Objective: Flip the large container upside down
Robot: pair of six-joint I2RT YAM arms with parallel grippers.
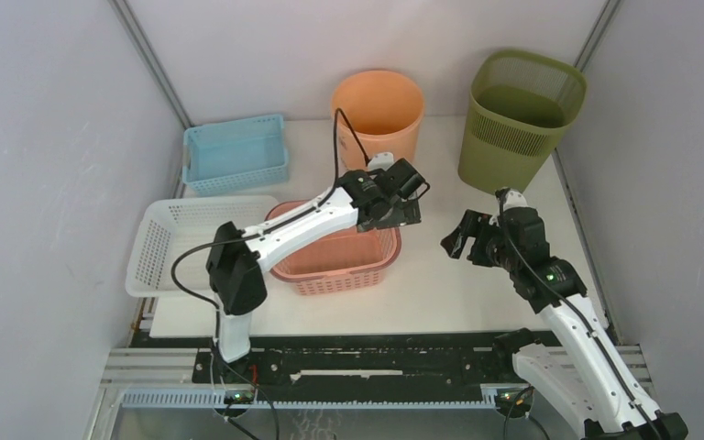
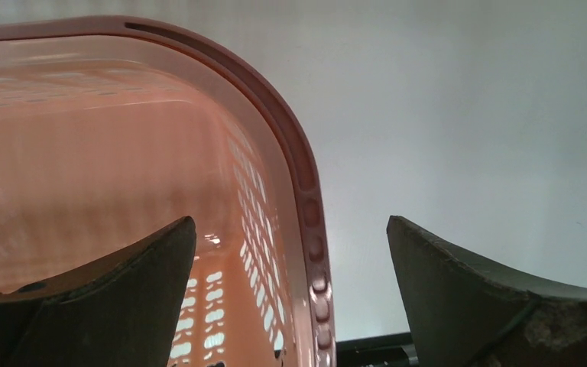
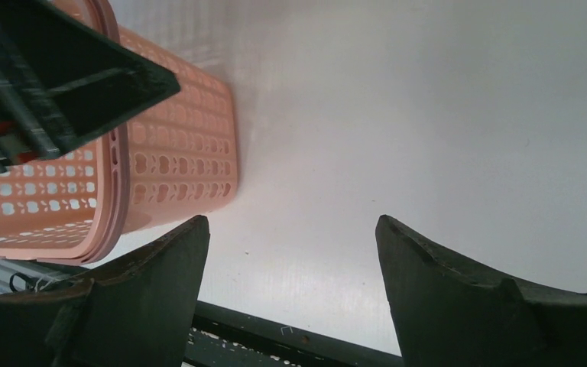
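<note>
A pink perforated basket stands upright on the white table, left of centre. My left gripper is open over the basket's right rim. In the left wrist view one finger is inside the basket and the other is outside, with the rim between them and untouched. My right gripper is open and empty, above bare table to the right of the basket. Its wrist view shows the basket wall at the upper left and the left gripper above it.
An orange bucket and a green mesh wastebasket stand upright at the back. A blue basket is at the back left and a white basket touches the pink one's left side. A black rail runs along the near edge.
</note>
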